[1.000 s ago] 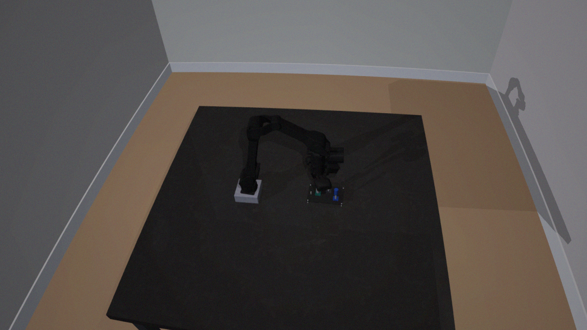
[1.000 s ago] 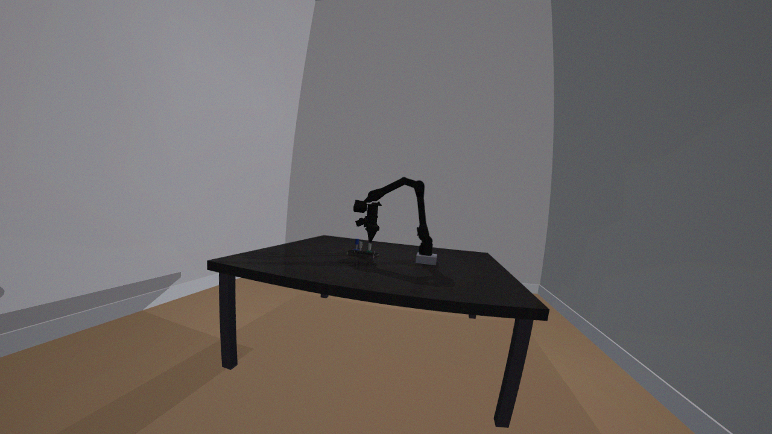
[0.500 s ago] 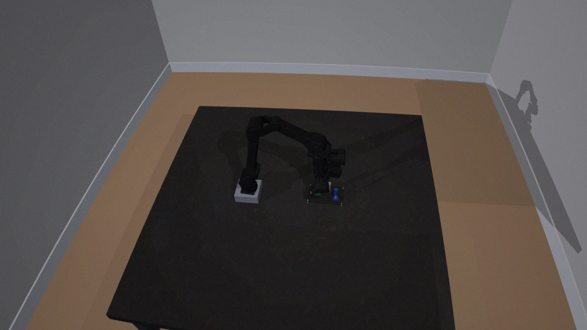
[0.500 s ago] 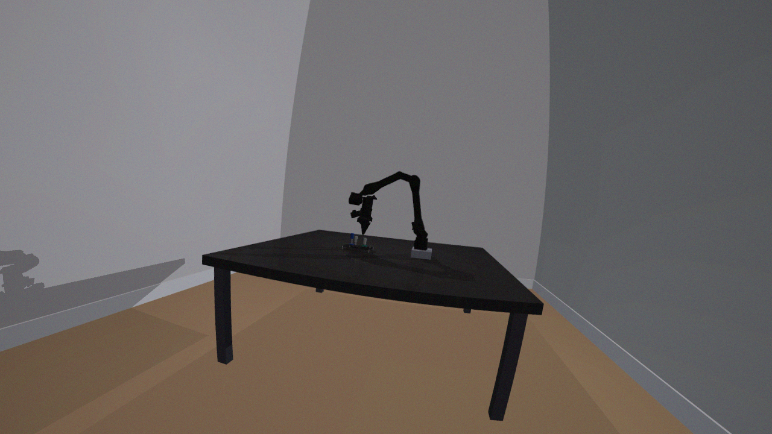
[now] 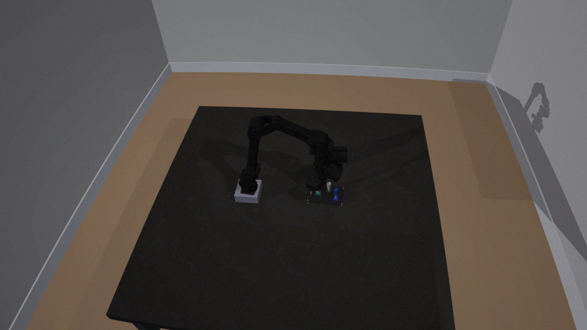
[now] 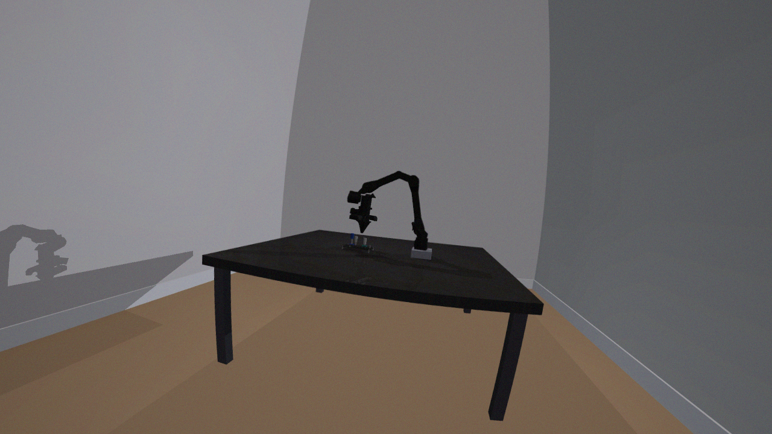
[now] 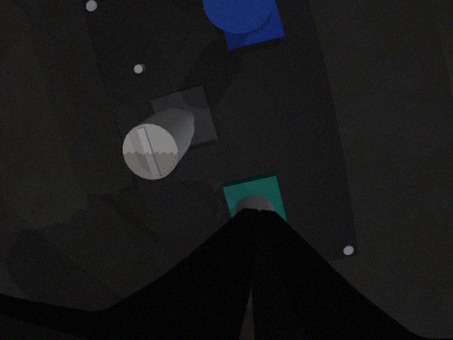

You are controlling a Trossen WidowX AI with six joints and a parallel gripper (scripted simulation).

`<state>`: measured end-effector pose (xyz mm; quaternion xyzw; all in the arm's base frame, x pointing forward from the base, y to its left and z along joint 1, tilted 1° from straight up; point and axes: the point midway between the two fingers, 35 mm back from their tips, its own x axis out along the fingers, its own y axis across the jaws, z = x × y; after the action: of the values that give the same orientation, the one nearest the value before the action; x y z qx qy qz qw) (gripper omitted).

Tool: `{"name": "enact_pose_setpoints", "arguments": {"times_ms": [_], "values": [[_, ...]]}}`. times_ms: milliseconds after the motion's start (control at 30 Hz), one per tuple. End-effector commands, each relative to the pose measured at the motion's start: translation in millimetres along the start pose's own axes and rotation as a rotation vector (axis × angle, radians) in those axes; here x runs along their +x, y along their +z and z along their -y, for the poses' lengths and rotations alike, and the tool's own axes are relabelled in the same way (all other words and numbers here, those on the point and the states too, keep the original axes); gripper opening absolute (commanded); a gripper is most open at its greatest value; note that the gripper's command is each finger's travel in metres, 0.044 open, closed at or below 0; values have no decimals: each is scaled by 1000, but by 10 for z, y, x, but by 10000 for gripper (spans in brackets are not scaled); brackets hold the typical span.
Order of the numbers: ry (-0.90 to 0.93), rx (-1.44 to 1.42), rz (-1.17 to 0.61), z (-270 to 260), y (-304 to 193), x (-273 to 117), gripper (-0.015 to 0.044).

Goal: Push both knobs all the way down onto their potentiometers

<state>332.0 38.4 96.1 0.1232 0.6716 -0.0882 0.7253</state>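
The dark circuit board (image 5: 324, 200) (image 7: 288, 104) stands on the table. The blue knob (image 5: 336, 190) (image 6: 351, 235) (image 7: 238, 14) stands above its blue potentiometer (image 5: 336, 198) (image 7: 260, 40), with grey shaft between them in the top view. The white knob (image 5: 328, 184) (image 7: 151, 152) stands over a grey potentiometer (image 7: 204, 125); whether they touch is unclear. A grey-white knob (image 6: 365, 240) (image 7: 255, 203) on the teal potentiometer (image 5: 318, 193) (image 7: 255, 185) is mostly hidden behind my fingers in the wrist view. My gripper (image 6: 362, 232) (image 7: 257, 225) is shut and empty, above the knobs.
The arm's pale base block (image 5: 247, 197) (image 6: 421, 253) stands on the black table (image 5: 287, 262) (image 6: 302, 264), beside the board. A small pale pin (image 7: 138, 69) stands on the board, and pale round fasteners mark its corners. Arm shadows cross the table.
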Motion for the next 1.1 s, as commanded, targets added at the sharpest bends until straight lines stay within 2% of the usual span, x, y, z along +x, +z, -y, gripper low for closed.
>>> {"name": "enact_pose_setpoints", "arguments": {"times_ms": [0, 1067], "values": [[-5, 134, -12, -20, 5, 11, 0], [-30, 1240, -14, -193, 76, -125, 0]]}}
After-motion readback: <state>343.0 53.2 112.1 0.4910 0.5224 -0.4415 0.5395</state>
